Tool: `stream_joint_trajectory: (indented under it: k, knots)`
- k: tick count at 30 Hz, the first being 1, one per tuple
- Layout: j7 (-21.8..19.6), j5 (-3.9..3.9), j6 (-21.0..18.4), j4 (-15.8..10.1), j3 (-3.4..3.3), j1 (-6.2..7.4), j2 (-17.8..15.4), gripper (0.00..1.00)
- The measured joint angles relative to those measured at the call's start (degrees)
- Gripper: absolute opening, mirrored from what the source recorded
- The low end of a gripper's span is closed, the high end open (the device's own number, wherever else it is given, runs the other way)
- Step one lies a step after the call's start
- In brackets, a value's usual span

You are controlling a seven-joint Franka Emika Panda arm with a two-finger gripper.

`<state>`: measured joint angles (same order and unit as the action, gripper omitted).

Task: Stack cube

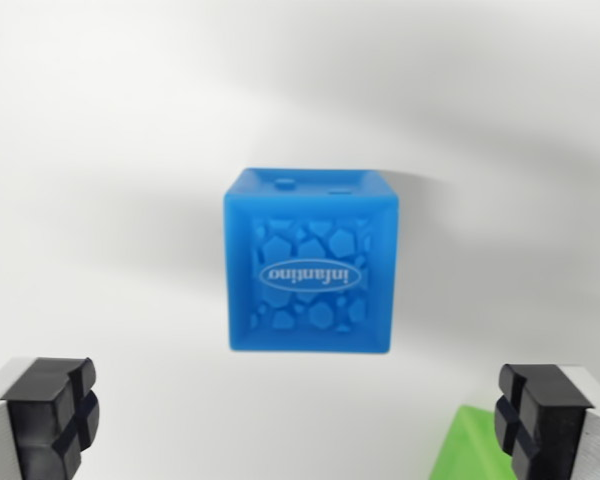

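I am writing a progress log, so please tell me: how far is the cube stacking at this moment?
Done: nothing is stacked yet; the blue cube sits alone on the white surface. In hand: the gripper has open, empty jaws, with the blue cube centred between the black pads. Left: grasp a cube, lift it and set it on the other; a green object shows at the wrist view's lower right.

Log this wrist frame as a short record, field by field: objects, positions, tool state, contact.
surface: plain white table
main object: blue cube, centred in the view, textured face with printed lettering that reads upside down here
second object: green block, only a corner visible at the wrist view's lower right, partly behind the finger there
tool: tool open, fingers wide apart at the bottom corners
contact: none; tool holds nothing
stacking: not yet done
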<state>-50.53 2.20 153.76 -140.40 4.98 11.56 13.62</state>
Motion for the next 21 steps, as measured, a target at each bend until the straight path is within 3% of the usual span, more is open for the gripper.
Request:
stream_joint_trajectory:
  k: [14,21]
  knots:
    - [-0.99,1.38,7.26,1.2,-1.4,0.94,8.64,1.0]
    - [-1.11,1.55,9.79,2.07,-2.12,1.57,12.08,1.0]
